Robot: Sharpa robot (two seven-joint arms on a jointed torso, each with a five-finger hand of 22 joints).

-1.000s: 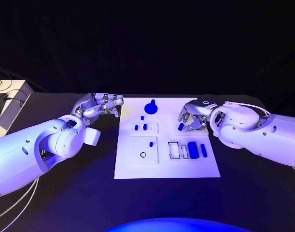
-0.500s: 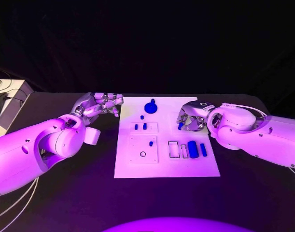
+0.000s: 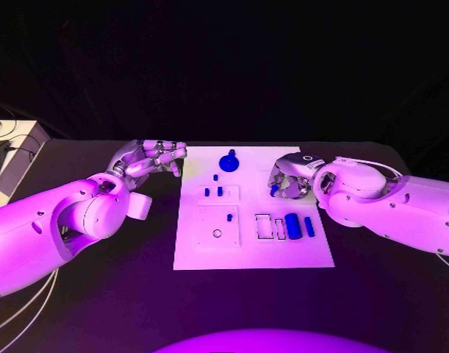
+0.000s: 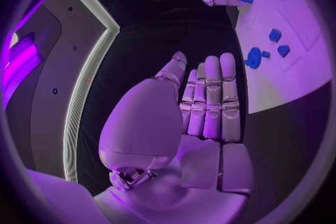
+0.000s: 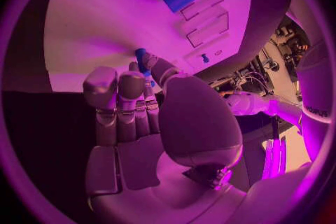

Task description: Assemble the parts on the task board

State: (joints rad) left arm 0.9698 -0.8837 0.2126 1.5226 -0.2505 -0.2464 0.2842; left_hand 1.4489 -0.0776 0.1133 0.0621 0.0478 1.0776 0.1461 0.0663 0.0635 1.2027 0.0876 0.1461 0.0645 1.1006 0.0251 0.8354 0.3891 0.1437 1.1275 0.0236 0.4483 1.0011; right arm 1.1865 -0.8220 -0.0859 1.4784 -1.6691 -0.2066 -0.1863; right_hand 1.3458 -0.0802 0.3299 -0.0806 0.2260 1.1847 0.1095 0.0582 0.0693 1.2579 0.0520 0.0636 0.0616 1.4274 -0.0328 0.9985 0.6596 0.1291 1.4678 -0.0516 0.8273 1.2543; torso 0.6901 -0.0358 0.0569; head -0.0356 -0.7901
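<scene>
Silver left hand: off the task board's left edge near its far corner, fingers pressed together, holding nothing. White task board: centre of the black tabletop; a round blue part near its far edge, two small blue parts mid-board, longer blue parts toward its right edge. Silver right hand: over the right edge, pinching a small blue part.

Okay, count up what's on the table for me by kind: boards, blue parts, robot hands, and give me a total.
Task board: 1
Blue parts on the board: 7 that I can make out
Blue part pinched by the right hand: 1
Robot hands: 2, counting the left hand
Total: 11
</scene>
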